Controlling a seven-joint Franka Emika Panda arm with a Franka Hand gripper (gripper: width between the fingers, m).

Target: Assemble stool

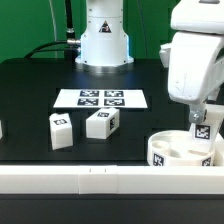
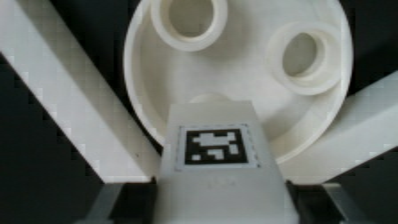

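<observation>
My gripper (image 1: 199, 118) is shut on a white block leg (image 1: 201, 132) with a square tag on its face. It holds the leg upright over the round white seat (image 1: 172, 153) at the exterior view's lower right. In the wrist view the leg (image 2: 214, 146) sits between my dark pads (image 2: 139, 200), directly over the seat (image 2: 222, 72), which shows two round sockets (image 2: 191, 20). I cannot tell whether the leg touches the seat. Two more legs (image 1: 60, 131) (image 1: 102, 123) lie loose on the black table to the left.
The marker board (image 1: 100, 98) lies flat at mid-table in front of the robot base (image 1: 104, 40). A long white border rail (image 1: 90, 178) runs along the front edge. In the wrist view, rails (image 2: 80, 95) flank the seat. A small white piece (image 1: 2, 128) shows at the left edge.
</observation>
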